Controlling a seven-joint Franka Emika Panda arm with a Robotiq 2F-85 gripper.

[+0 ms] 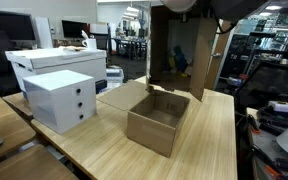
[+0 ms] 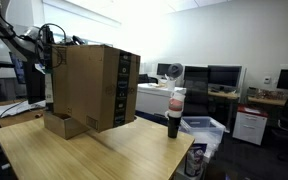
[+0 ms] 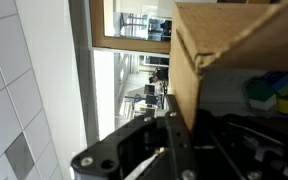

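Claw (image 3: 167, 150) at bottom centre of the wrist view: jaws closed, judged pinched on the wall edge of the tall cardboard box (image 3: 244, 35). Box in upper right of that frame, up and right of the fingertips, its near edge running down to them. Seen upright in both exterior views (image 1: 184, 50) (image 2: 94, 85), long axis vertical, over the low open box (image 1: 159, 118) on the wooden table (image 1: 104, 150). Coloured items (image 3: 274, 90) visible inside. White drawer unit (image 1: 62, 98) at left of frame, well apart.

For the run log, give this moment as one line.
fingers: shut on large cardboard box | beside: small open box | nearby: stack of cups
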